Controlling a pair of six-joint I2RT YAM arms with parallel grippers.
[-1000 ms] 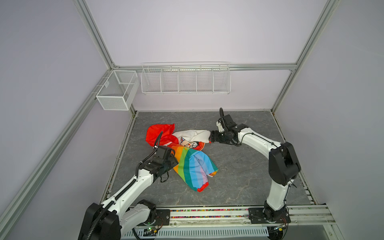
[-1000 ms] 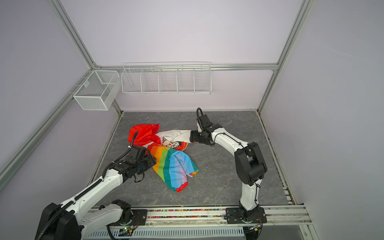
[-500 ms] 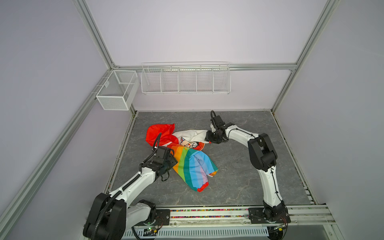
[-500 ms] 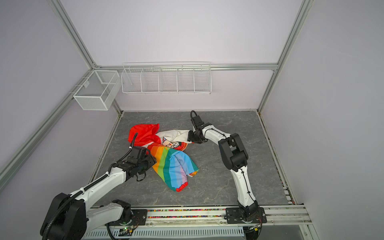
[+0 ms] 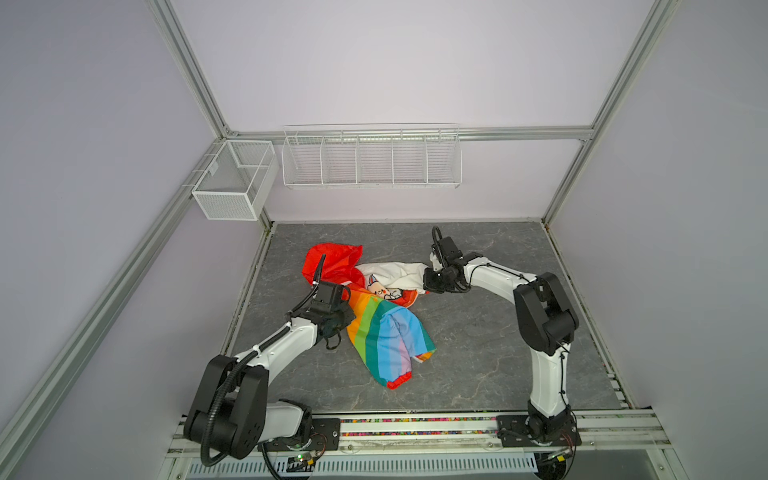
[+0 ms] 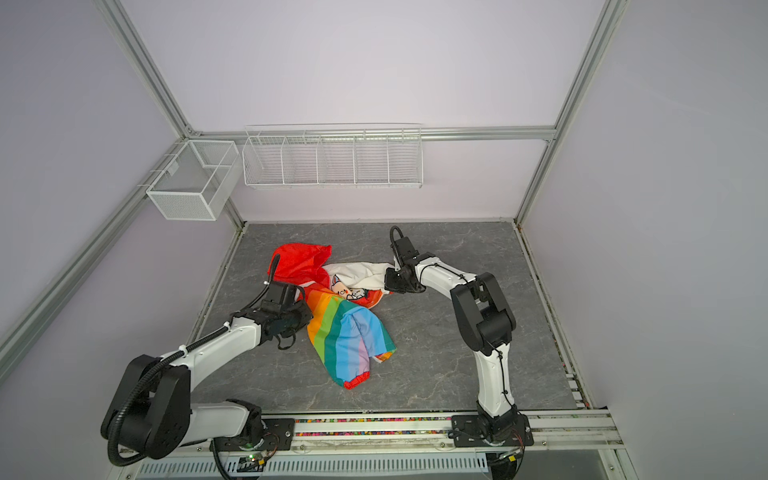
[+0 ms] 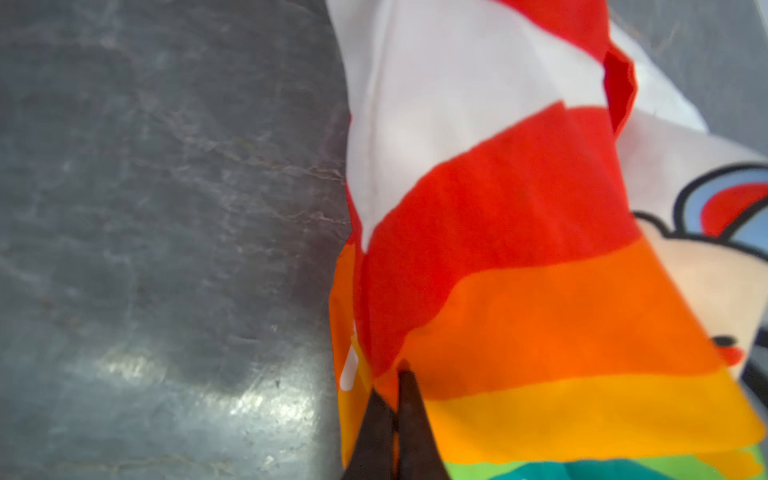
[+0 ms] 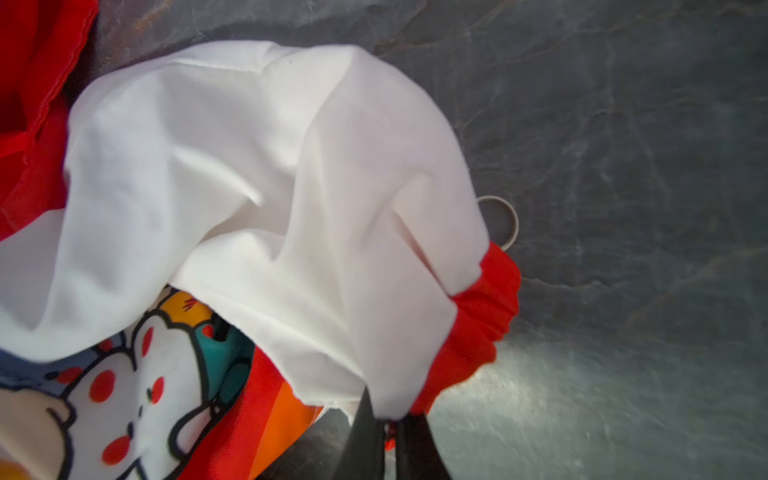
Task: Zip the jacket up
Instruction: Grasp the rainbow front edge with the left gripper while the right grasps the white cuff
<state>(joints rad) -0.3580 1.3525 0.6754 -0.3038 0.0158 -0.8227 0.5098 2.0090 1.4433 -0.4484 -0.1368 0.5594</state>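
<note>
I find both pairs of jaws, apart a second ago, now pressed together on cloth. The left jaws pinch the orange-red edge of the rainbow half [image 7: 540, 311], and the right jaws pinch the white sleeve [image 8: 291, 166] beside its red cuff [image 8: 478, 324]. The jacket [image 5: 386, 332] lies crumpled on the table [image 5: 478, 361], left of centre, between the arms, shifted a little. In both top views the wrists hide the jaws. I cannot make out the zipper. A grey ring [image 8: 514, 226] shows half hidden behind white cloth, and both wrist views are blurred.
</note>
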